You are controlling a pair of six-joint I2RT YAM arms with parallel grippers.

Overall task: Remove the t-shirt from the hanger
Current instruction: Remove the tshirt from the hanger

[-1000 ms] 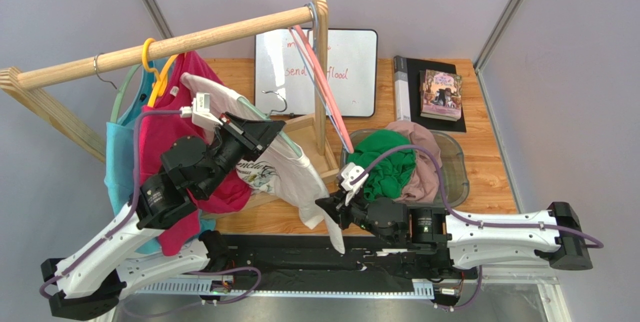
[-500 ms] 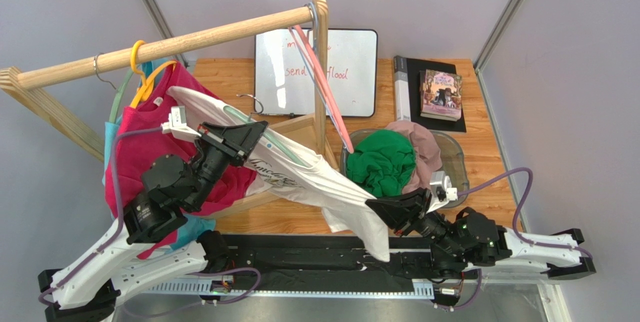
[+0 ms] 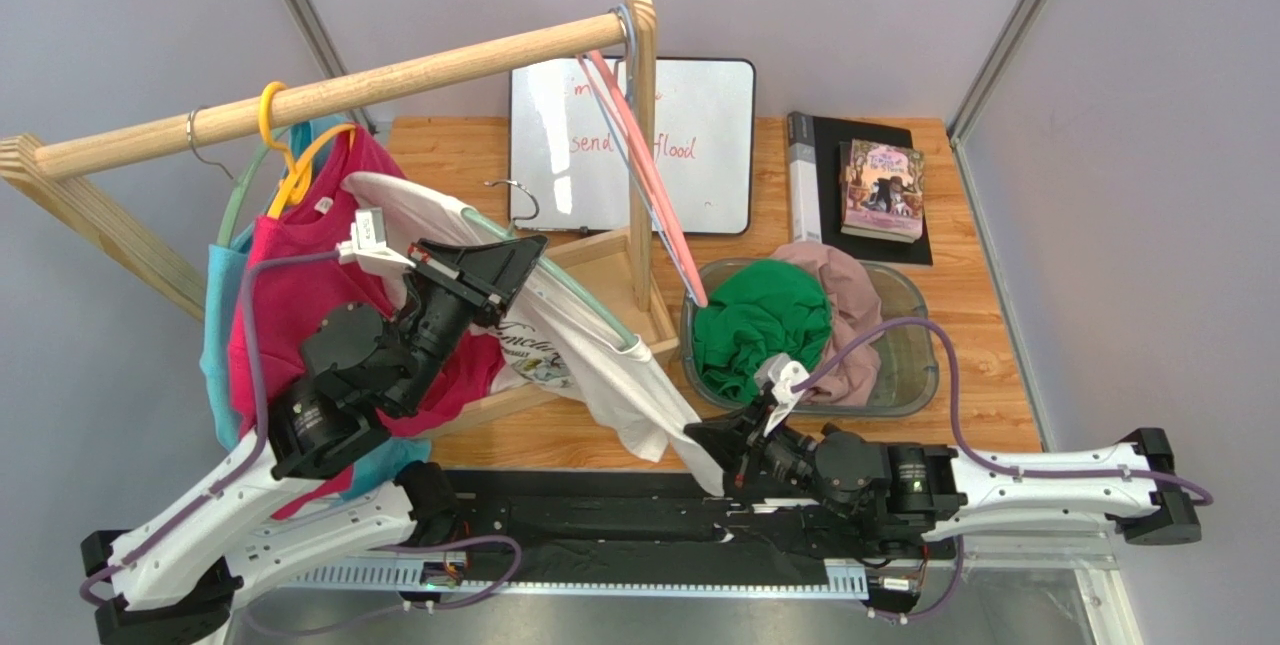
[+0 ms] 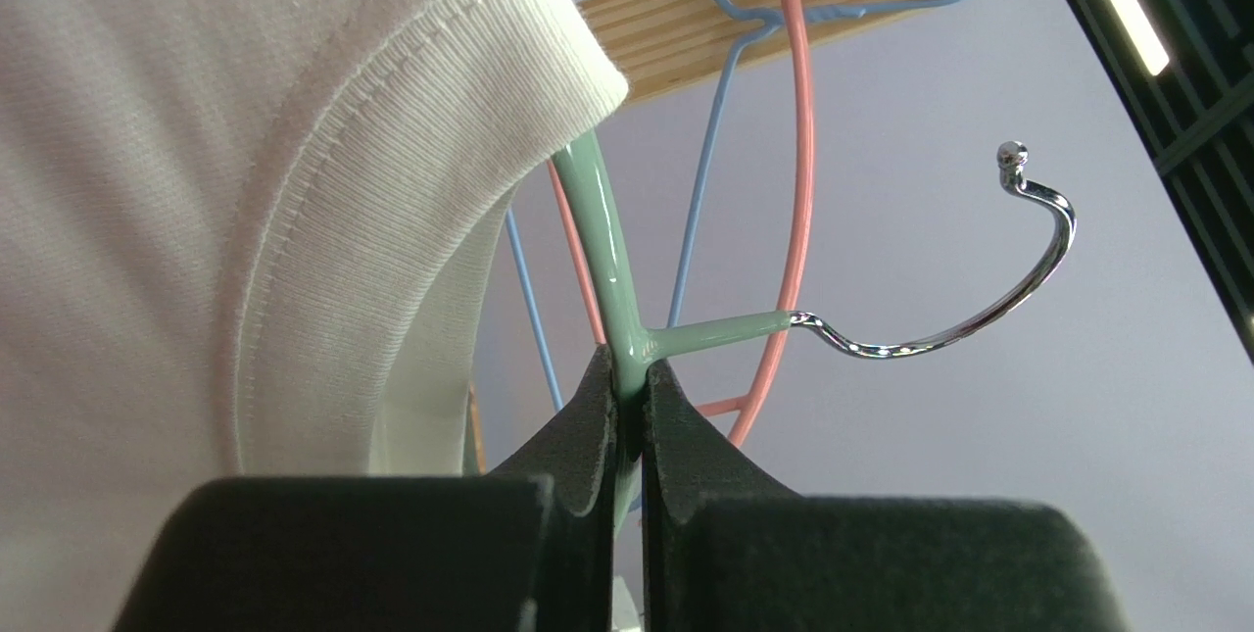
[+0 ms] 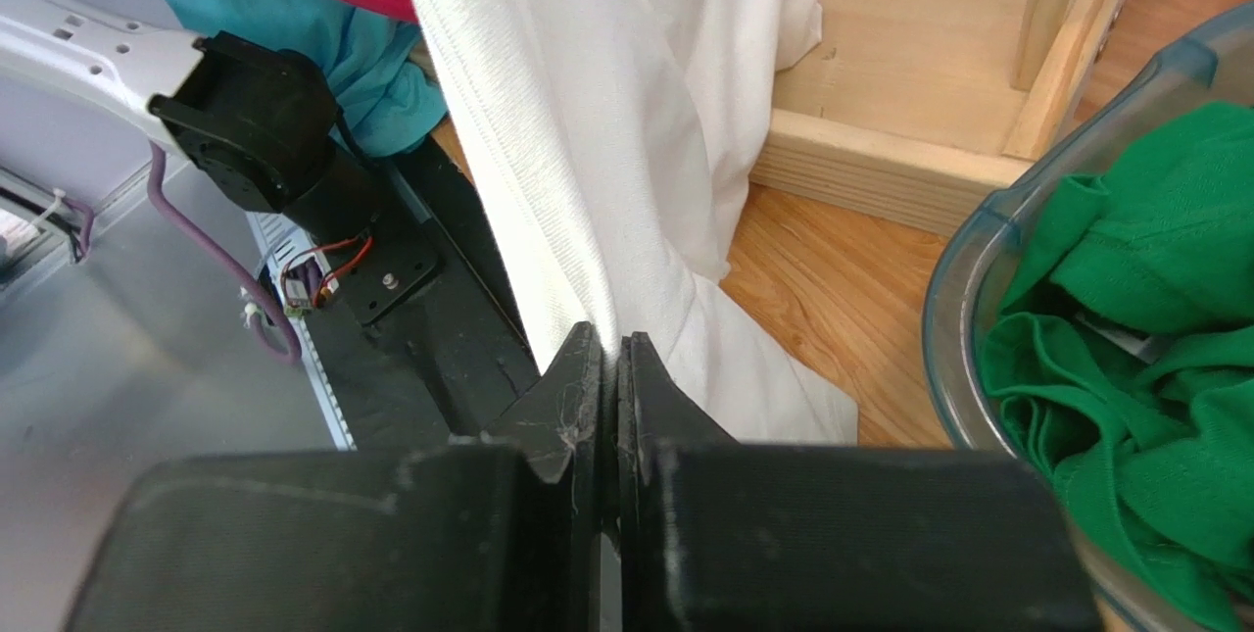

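Observation:
A white t-shirt with a dark print hangs on a pale green hanger, held off the rail above the table's left half. My left gripper is shut on the hanger just below its chrome hook, with the shirt's ribbed collar beside it. The right gripper is low at the table's near edge and shut on the t-shirt's sleeve. In the right wrist view its jaws pinch the white cloth.
A wooden rail carries a red shirt, a teal shirt, a yellow hanger and a pink hanger. A clear bin of green and pink clothes stands to the right. A whiteboard and a book lie at the back.
The right gripper swung out to the right with the sleeve, stretching the shirt, then came back left and lower. The shirt now hangs slacker. The left arm shifted only slightly.

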